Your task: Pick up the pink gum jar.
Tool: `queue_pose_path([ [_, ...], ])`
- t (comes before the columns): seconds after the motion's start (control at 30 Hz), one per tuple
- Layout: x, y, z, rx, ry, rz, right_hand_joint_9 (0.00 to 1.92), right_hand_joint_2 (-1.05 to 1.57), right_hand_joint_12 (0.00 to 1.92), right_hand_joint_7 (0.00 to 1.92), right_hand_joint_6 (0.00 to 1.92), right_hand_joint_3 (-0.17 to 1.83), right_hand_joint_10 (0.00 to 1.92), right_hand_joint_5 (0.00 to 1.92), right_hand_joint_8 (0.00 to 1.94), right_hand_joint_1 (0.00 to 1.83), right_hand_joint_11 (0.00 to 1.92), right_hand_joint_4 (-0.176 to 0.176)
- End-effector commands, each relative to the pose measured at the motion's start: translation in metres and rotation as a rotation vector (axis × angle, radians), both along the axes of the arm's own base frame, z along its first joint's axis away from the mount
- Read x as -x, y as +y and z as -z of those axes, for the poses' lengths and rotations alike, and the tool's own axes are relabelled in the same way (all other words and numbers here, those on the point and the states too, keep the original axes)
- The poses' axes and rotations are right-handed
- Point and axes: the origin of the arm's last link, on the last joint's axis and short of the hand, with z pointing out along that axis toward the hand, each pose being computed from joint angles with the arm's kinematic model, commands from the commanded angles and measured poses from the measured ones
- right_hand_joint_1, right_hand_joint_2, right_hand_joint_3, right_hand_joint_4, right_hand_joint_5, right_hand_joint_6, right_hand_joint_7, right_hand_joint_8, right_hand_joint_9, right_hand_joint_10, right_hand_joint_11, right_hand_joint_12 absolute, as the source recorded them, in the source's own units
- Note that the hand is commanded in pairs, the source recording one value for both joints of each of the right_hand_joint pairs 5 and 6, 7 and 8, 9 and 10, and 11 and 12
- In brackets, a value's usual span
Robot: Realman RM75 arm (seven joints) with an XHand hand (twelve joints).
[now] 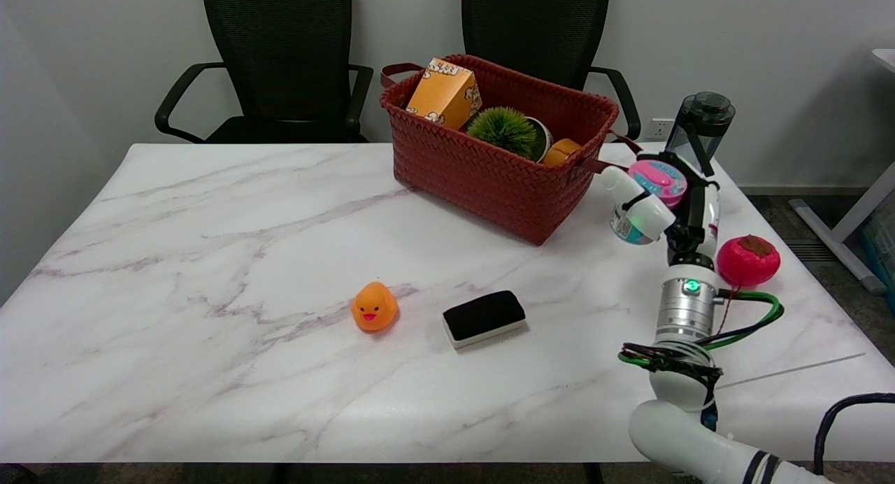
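Office: mesh chairs [280, 57], marble table [210, 260].

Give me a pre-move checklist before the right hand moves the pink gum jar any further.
1. Right hand wrapped around the pink gum jar: ok.
2. Jar off the table: cannot tell, one view only.
3. Jar upright: not ok, it looks tilted.
4. Apart from the red basket: ok, though close to its handle.
5. Dark bottle right behind the hand: cannot tell whether they touch.
6. Red fruit toy clear of the hand: ok.
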Motion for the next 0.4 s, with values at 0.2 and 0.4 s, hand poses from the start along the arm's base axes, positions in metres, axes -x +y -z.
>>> queue_pose_path([
  [0.2,-0.059,-0.021,-0.018,-0.064,0.108,-0.118,1.01,0.82,1.09,1.22,0.91,-0.17,1.01,0.91,1.22,1.06,1.09,0.000],
  [0.4,-0.072,-0.034,-0.025,-0.080,0.116,-0.130,1.09,0.82,1.10,1.23,0.90,-0.17,1.09,0.90,1.23,1.05,1.10,0.000],
])
